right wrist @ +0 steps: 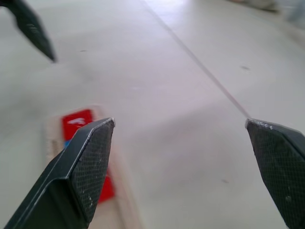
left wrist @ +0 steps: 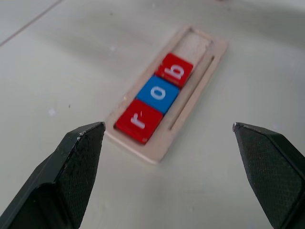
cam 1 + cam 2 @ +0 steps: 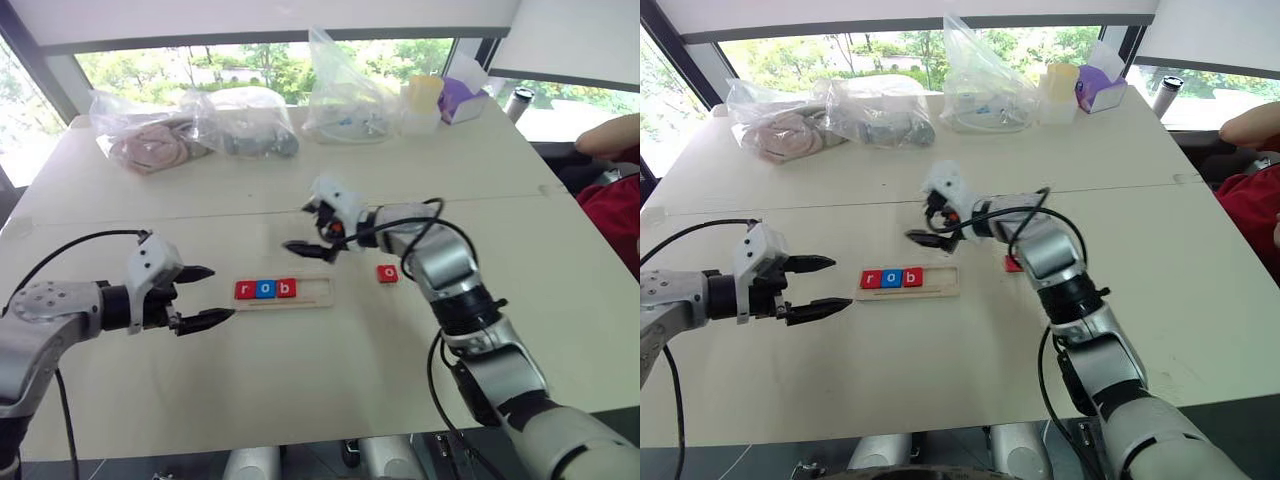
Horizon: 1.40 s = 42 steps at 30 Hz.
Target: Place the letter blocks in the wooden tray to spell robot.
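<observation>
Our right hand (image 3: pixel 318 232) hangs above the counter (image 3: pixel 300 380), just over the far right end of the wooden tray (image 3: pixel 318 291), with its black fingers spread wide and nothing between them. Our left hand (image 3: pixel 200 296) floats beside the tray's left end, fingers likewise spread and empty, pointed along the tray as if standing ready rather than working.

We see three letter blocks seated in the tray, filling it from the left: a red r (image 2: pixel 139 120), a blue o (image 2: pixel 157 92) and a red b (image 2: pixel 174 69), touching edge to edge. They sit snug against the rim, which we judge keeps the row straight and the letters in order. The two rightmost places in the tray stand bare.

A red block (image 3: pixel 388 272) lies flat on the counter to the right of the tray, close under our right forearm; it seems to bear an o, which would make it the fourth letter. It rests on our right arm's side, so that arm is the natural one to fetch it. We cannot find the t block here.

By our reckoning we are a little past halfway: "rob" is spelled, and the next step is to reach for the loose red block.

Bags (image 3: pixel 240 125) and a tissue box (image 3: pixel 462 100) crowd the far edge of the counter, well apart from our work.
</observation>
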Available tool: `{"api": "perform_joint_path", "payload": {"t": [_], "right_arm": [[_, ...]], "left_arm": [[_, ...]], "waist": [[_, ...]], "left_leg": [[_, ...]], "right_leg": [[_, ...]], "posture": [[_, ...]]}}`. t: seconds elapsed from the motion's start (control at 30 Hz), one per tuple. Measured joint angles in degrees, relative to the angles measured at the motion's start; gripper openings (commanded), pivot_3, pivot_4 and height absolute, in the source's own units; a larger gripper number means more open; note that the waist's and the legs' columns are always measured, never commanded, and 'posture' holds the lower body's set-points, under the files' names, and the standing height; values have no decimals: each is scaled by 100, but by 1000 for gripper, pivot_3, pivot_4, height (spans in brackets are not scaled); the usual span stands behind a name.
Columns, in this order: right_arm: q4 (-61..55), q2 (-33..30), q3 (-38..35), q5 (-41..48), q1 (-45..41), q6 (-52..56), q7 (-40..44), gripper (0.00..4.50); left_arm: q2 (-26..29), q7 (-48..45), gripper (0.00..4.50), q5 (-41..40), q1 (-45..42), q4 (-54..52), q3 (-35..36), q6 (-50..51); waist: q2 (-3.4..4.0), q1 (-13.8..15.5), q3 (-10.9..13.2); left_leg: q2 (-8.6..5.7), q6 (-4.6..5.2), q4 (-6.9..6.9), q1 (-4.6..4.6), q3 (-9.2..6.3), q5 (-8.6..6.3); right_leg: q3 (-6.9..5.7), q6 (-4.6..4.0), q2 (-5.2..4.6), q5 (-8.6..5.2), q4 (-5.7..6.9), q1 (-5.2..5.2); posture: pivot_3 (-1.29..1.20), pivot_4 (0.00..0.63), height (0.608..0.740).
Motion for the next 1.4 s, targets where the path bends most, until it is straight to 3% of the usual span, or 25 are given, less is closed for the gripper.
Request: {"api": "perform_joint_path", "payload": {"t": [0.13, 0.2, 0.37, 0.7, 0.8, 0.93, 0.97, 1.17, 1.4], "right_arm": [[-2050, -153, -461, -406, 1898, 1531, -1195, 4461], [-2621, -40, -504, -507, 2304, 2240, -1629, 4461], [-3581, 403, -753, -663, 2320, 3248, -2508, 4461], [-3202, 1134, -1030, -652, 2453, 3695, -3393, 4461], [-2928, 1294, -1023, -657, 2431, 3381, -3599, 3588], [-2713, 1292, -1077, -659, 2407, 3126, -3742, 1407], [-2694, 1289, -1070, -654, 2405, 3098, -3747, 1143], [-2755, 1179, -1092, -612, 2387, 3195, -3807, 1156], [-3730, 1844, -1765, -701, 2444, 4537, -4233, 1156]], "left_arm": [[-375, 236, 4500, -368, -622, -144, -38, 230], [-478, 303, 4500, -391, -839, -144, -131, 235], [-631, 325, 4500, -210, -1208, 17, -589, 124], [-847, 203, 4500, 100, -1507, 500, -1002, -166], [-913, 216, 4500, 139, -1495, 522, -1055, -206], [-917, 256, 4500, 188, -1409, 519, -1068, -212], [-921, 269, 4500, 201, -1398, 519, -1068, -212], [-959, 294, 4500, 225, -1387, 510, -1069, -225], [-1053, 255, 4500, 355, -1408, 605, -1139, -370]], "waist": [[-3, 129, -2], [0, 80, 0], [-3, -37, -2], [-4, -29, -3], [-8, -36, -5], [-8, -47, -5], [-8, -47, -5], [-8, -34, -5], [-7, -21, -4]], "left_leg": [[-3, -1, -4, -9, -12, 0], [-1, -3, -1, 0, 3, 1], [-2, -18, 0, 27, -4, 11], [-3, -18, -3, 7, -5, 12], [-3, -18, -2, 8, -6, 12], [-2, -18, -2, 16, -3, 12], [-2, -18, -2, 16, -5, 12], [-2, -18, -2, 14, -5, 12], [-3, -18, -5, 0, -19, 12]], "right_leg": [[-5, 6, -1, -5, 0, -3], [9, 6, 5, -2, 2, -6], [10, -16, 20, -10, 4, 11], [9, 10, 15, -3, 0, 1], [10, 10, 15, -3, 0, 2], [10, 5, 17, -5, 1, 5], [10, 5, 18, -5, 1, 5], [10, 6, 17, -5, 1, 6], [1, 10, 14, -4, -3, -1]], "posture": [[0, 150, 740], [0, 150, 740], [0, 150, 740], [0, 150, 740], [0, 150, 740], [0, 150, 740], [0, 150, 740], [0, 150, 740], [0, 150, 740]]}}
